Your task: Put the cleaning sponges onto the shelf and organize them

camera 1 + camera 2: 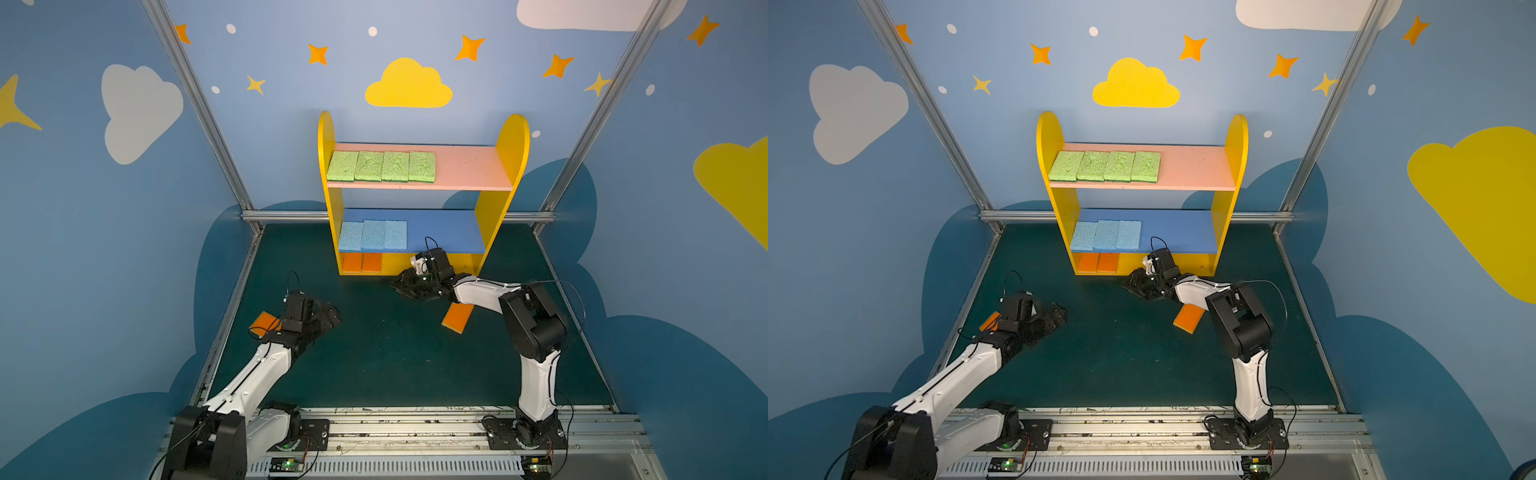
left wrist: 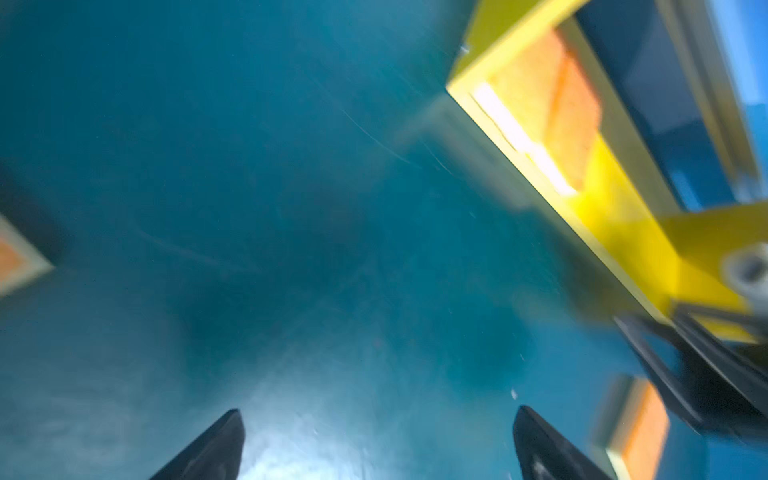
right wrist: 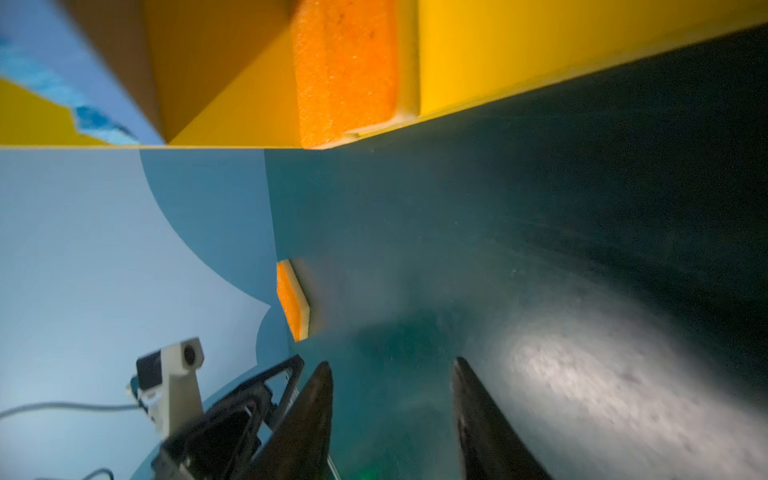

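The shelf stands at the back. Several green sponges lie in a row on its pink board, three blue sponges on the blue board, and two orange sponges on the yellow base. One orange sponge lies on the table beside my left gripper, which is open and empty. Another orange sponge lies partly under my right forearm. My right gripper hovers low in front of the shelf base, open with nothing between its fingers.
The dark green table is walled by blue panels with metal posts on both sides. A metal rail carrying both arm bases runs along the front edge. The right half of each shelf board is bare.
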Action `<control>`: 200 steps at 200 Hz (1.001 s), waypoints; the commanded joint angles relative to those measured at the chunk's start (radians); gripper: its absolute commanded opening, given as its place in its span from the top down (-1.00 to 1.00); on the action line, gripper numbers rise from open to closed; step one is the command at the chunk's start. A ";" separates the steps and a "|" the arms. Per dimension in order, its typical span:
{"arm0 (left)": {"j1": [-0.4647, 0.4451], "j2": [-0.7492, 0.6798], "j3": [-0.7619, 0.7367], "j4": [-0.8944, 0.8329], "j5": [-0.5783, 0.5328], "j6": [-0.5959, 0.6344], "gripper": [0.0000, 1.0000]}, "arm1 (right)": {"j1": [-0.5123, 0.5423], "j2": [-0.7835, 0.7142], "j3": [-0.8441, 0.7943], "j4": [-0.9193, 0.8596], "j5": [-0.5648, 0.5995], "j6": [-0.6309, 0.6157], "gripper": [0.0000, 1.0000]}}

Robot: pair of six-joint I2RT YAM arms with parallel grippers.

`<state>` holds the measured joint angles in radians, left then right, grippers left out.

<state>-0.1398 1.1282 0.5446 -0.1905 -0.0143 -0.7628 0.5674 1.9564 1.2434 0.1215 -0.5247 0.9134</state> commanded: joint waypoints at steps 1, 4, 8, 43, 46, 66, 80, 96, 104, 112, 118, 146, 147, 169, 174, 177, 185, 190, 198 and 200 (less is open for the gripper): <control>0.026 0.041 0.085 -0.072 -0.100 0.015 -0.99 | -0.017 -0.088 -0.032 -0.042 0.030 -0.152 -0.03; 0.030 0.047 0.096 -0.079 -0.112 0.017 -0.99 | -0.019 -0.095 -0.038 -0.041 0.032 -0.159 -0.06; 0.036 0.054 0.109 -0.089 -0.127 0.019 -0.99 | -0.021 -0.101 -0.046 -0.036 0.037 -0.165 -0.08; 0.136 0.122 0.204 -0.173 -0.190 -0.009 -0.99 | -0.037 -0.078 -0.057 0.034 0.014 -0.161 -0.24; 0.148 0.128 0.212 -0.179 -0.190 -0.011 -0.99 | -0.038 -0.072 -0.054 0.038 0.008 -0.159 -0.24; 0.221 0.197 0.272 -0.234 -0.207 -0.028 -0.99 | -0.038 -0.037 -0.053 0.093 -0.036 -0.132 -0.24; 0.256 0.249 0.308 -0.242 -0.219 -0.027 -0.99 | -0.039 -0.018 -0.055 0.134 -0.057 -0.119 -0.25; 0.302 0.303 0.330 -0.221 -0.224 -0.019 -0.99 | -0.040 -0.011 -0.053 0.147 -0.066 -0.116 -0.24; 0.333 0.330 0.338 -0.216 -0.214 -0.029 -0.99 | -0.043 -0.010 -0.055 0.151 -0.069 -0.116 -0.24; 0.367 0.358 0.337 -0.206 -0.182 -0.040 -0.99 | -0.047 -0.014 -0.056 0.157 -0.070 -0.114 -0.24; 0.394 0.379 0.335 -0.195 -0.145 -0.045 -0.99 | -0.050 -0.016 -0.062 0.163 -0.072 -0.113 -0.24; 0.446 0.484 0.324 -0.125 -0.011 -0.028 -0.99 | -0.063 -0.031 -0.087 0.197 -0.073 -0.104 -0.24; 0.447 0.487 0.324 -0.122 -0.007 -0.028 -0.99 | -0.064 -0.031 -0.087 0.197 -0.073 -0.103 -0.24; 0.423 0.510 0.291 -0.054 0.047 -0.030 -0.99 | -0.074 -0.028 -0.097 0.217 -0.084 -0.089 -0.24; 0.411 0.508 0.284 -0.046 0.048 -0.032 -0.99 | -0.076 -0.026 -0.100 0.221 -0.086 -0.086 -0.24; 0.405 0.505 0.281 -0.041 0.047 -0.032 -0.99 | -0.078 -0.027 -0.100 0.223 -0.087 -0.085 -0.24; 0.381 0.495 0.271 -0.031 0.043 -0.032 -0.99 | -0.080 -0.025 -0.104 0.225 -0.090 -0.081 -0.24; 0.365 0.488 0.266 -0.029 0.039 -0.033 -0.99 | -0.081 -0.025 -0.106 0.227 -0.090 -0.079 -0.24; 0.338 0.476 0.256 -0.026 0.032 -0.035 -0.99 | -0.082 -0.028 -0.112 0.231 -0.090 -0.077 -0.24; 0.333 0.471 0.254 -0.026 0.031 -0.036 -0.99 | -0.083 -0.029 -0.113 0.231 -0.091 -0.076 -0.24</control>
<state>0.2756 1.5841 0.8490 -0.2859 -0.1131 -0.7853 0.4919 1.9423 1.1500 0.3130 -0.5968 0.8242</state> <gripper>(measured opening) 0.995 0.622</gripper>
